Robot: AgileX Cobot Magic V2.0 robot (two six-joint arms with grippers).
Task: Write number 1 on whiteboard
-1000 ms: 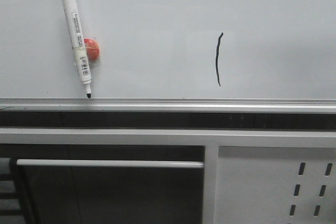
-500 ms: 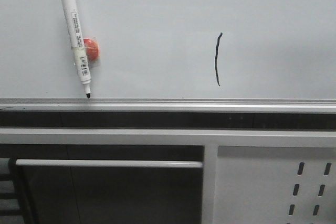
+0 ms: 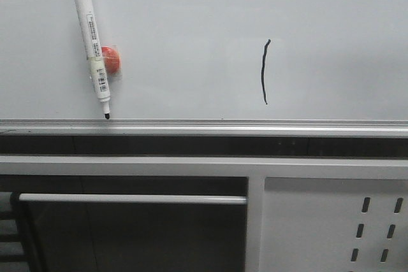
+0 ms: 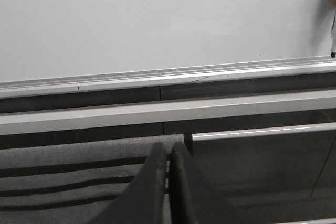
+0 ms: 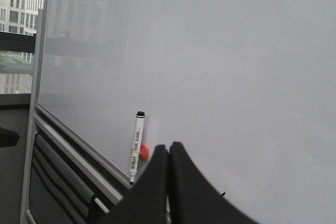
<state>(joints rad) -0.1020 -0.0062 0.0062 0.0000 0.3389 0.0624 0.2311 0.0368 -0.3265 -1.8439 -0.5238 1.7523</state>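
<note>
The number 1 (image 3: 264,72) sat finished on the whiteboard (image 3: 191,17) — left gripper (image 4: 168,182) and right gripper (image 5: 168,182) both had jaws pressed together, holding nothing.

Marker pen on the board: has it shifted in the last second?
No. The marker pen keeps its tilt, tip just above the bottom rail, beside the red magnet.

Almost nothing differs across the front views. The white marker pen (image 3: 93,50) sits a touch further left than a second ago, with its tip just above the whiteboard's silver bottom rail (image 3: 204,123); since half a second ago it shows no shift. The horizontal bar (image 3: 132,199) and the slotted grey panel (image 3: 331,221) below also sit slightly further left than a second ago.
</note>
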